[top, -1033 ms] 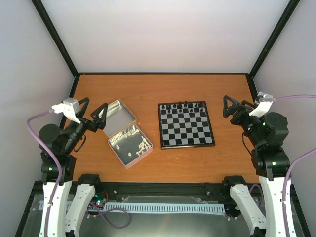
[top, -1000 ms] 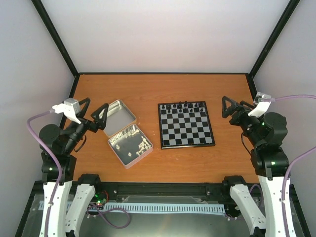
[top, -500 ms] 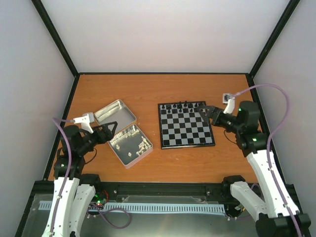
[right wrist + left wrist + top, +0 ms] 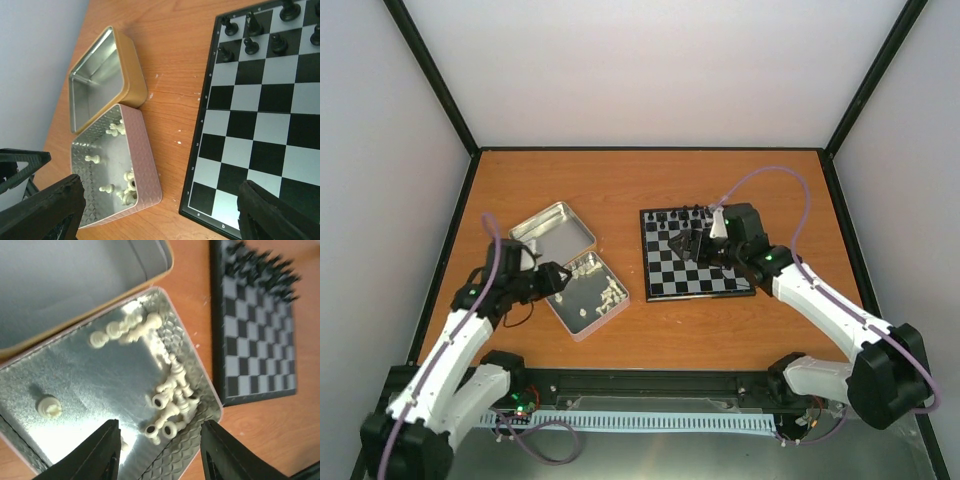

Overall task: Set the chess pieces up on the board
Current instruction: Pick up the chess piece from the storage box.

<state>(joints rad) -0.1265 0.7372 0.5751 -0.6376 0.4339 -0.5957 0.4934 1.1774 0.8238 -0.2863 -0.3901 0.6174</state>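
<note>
The cream chess pieces [image 4: 171,401] lie in a heap inside the lower tin [image 4: 75,380], with one pawn [image 4: 49,406] standing apart at the left. My left gripper [image 4: 160,452] hovers open just above that heap, holding nothing. From above, the left gripper [image 4: 555,280] is at the tin's left rim. The board [image 4: 700,272] lies right of the tin [image 4: 570,305]. My right gripper [image 4: 686,245] hangs open and empty over the board's far left part. In the right wrist view its fingers [image 4: 272,212] frame the board's near left corner [image 4: 215,200] and the chess pieces [image 4: 125,190] in the tin.
Black pieces [image 4: 692,213] fill the board's far rows and show at the top of the right wrist view as black pieces [image 4: 250,35]. The empty tin lid [image 4: 552,228] lies open just behind the tin. Bare orange table [image 4: 650,180] surrounds them inside black-framed walls.
Both arms have swung in from the table's sides: the left gripper down to the tin, the right gripper over the board. The left jaws have narrowed.
</note>
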